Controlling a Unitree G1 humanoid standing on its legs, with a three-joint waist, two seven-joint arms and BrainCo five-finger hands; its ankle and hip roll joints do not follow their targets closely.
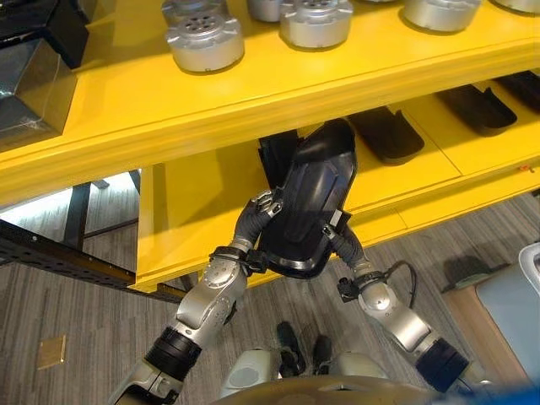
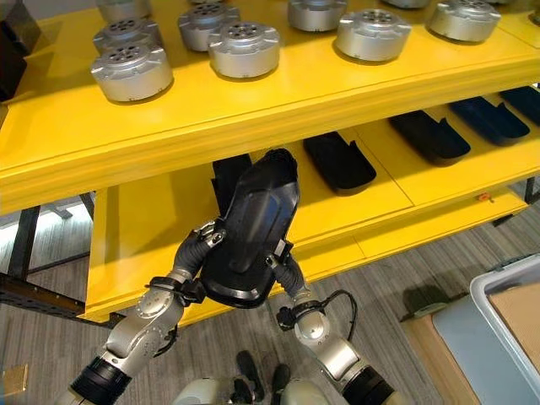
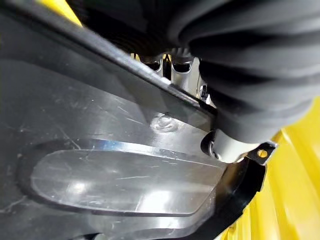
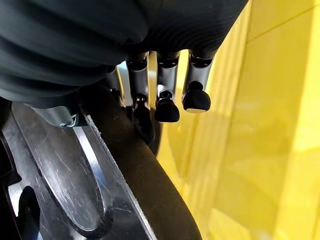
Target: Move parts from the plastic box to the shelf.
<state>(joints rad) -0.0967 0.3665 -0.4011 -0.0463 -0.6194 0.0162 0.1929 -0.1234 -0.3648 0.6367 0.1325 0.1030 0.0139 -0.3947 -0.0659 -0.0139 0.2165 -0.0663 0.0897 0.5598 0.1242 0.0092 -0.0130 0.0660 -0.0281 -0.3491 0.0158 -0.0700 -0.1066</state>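
I hold a long black moulded plastic part [image 1: 310, 202] between both hands, tilted up, its narrow end over the lower yellow shelf [image 1: 194, 211], by the upper shelf's front edge. My left hand [image 1: 257, 215] grips its left rim; the left wrist view has the fingers [image 3: 170, 65] behind the rim and the thumb [image 3: 232, 145] on the glossy inner face [image 3: 120, 180]. My right hand [image 1: 342, 238] grips the right rim, with curled fingers [image 4: 167, 107] over the part's edge [image 4: 125, 165]. The grey plastic box [image 2: 506, 291] stands on the floor at lower right.
Several more black parts [image 1: 386, 133] [image 1: 481, 108] [image 1: 274, 156] lie on the lower shelf, one right behind the held part. Several silver round parts [image 1: 205, 38] sit on the upper shelf [image 1: 253, 101]. A dark box [image 1: 38, 34] is at the upper left.
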